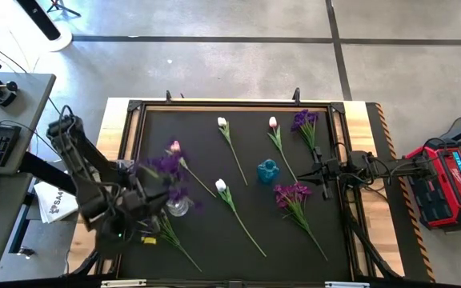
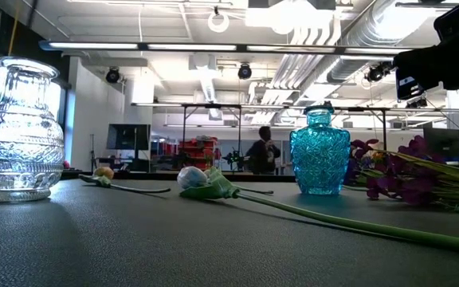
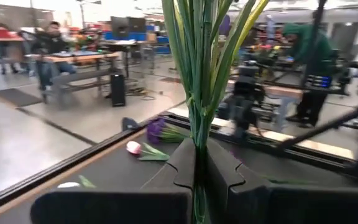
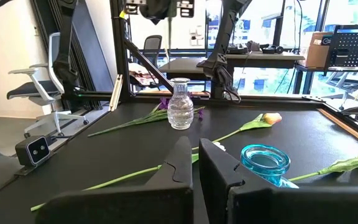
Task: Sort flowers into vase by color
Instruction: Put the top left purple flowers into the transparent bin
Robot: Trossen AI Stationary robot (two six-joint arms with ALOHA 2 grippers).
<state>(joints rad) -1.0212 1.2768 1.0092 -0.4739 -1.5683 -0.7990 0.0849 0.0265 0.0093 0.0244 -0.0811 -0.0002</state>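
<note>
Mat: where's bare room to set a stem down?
Free: far-left strip of the mat, and the near edge between the white tulip and purple sprig. Crowded: around the clear vase and blue vase.

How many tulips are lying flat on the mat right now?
4. One pink tulip lies near the clear vase, a white tulip at the far middle, a pink one beside it, and a white tulip left of the blue vase. The left arm may hide another.
</note>
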